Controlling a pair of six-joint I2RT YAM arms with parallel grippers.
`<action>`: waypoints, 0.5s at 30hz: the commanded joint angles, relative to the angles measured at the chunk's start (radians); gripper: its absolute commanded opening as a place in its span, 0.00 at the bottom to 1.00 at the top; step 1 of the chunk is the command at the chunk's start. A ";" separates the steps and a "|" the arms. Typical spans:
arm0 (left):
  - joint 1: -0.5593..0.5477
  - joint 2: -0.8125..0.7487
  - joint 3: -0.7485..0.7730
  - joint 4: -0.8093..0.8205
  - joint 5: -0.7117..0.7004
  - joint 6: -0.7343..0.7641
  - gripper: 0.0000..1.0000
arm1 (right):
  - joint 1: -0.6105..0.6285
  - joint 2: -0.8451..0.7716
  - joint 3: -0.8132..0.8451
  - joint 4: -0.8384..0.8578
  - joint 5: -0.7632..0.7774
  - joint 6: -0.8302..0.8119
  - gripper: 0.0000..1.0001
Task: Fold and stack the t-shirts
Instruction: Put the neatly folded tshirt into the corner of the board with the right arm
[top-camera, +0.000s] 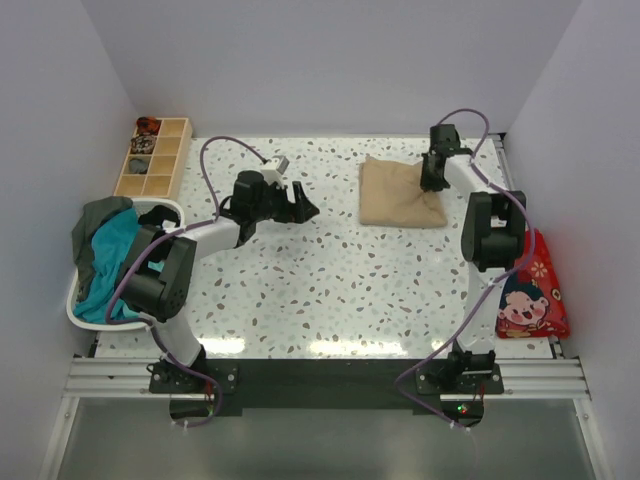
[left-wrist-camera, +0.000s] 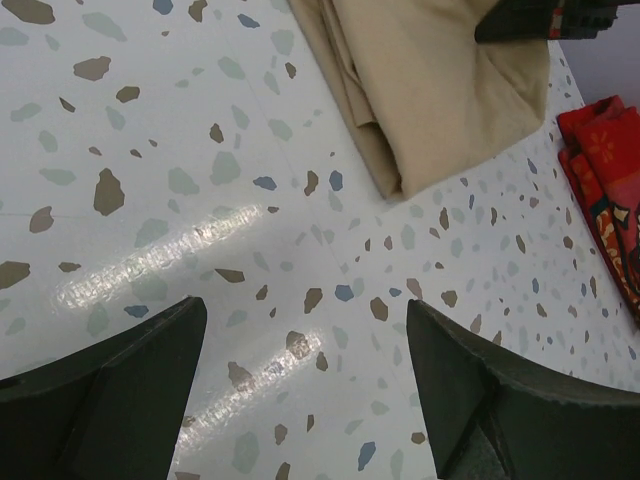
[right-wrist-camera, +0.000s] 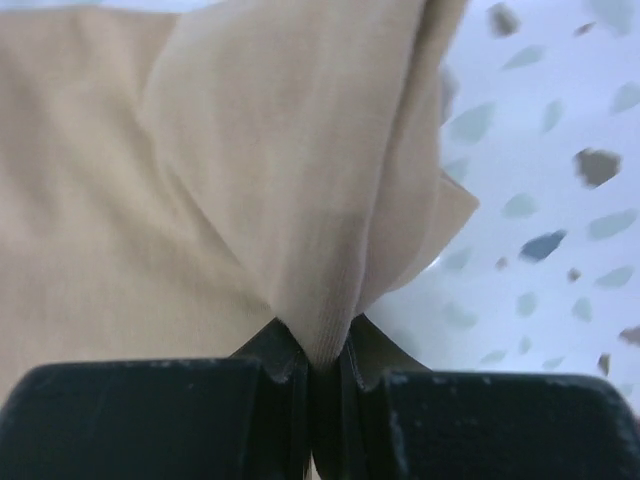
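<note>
A sandy-beige t-shirt (top-camera: 400, 193) lies folded into a rough square at the back right of the speckled table. My right gripper (top-camera: 435, 180) is at its right edge, shut on a pinch of the beige cloth (right-wrist-camera: 200, 180). A fold runs down between the closed jaws (right-wrist-camera: 325, 350). My left gripper (top-camera: 305, 207) hovers open over bare table left of the shirt with nothing between its fingers (left-wrist-camera: 305, 350). The beige shirt (left-wrist-camera: 430, 90) lies ahead of it. A teal t-shirt (top-camera: 115, 245) and a dark grey-green one (top-camera: 100, 215) are heaped in the white basket (top-camera: 160, 212) at the left edge.
A wooden compartment box (top-camera: 153, 157) stands at the back left. A red printed t-shirt lies along the right edge, also seen in the left wrist view (left-wrist-camera: 610, 190). White walls close in the table on three sides.
</note>
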 joint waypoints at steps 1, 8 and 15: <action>-0.004 -0.021 0.029 0.012 0.020 0.022 0.86 | -0.096 0.149 0.172 0.107 0.192 0.130 0.00; -0.004 0.003 0.051 -0.005 0.029 0.030 0.86 | -0.147 0.465 0.768 -0.059 0.324 0.009 0.00; -0.004 0.077 0.082 -0.018 0.040 0.034 0.86 | -0.179 0.513 0.770 0.067 0.487 -0.145 0.00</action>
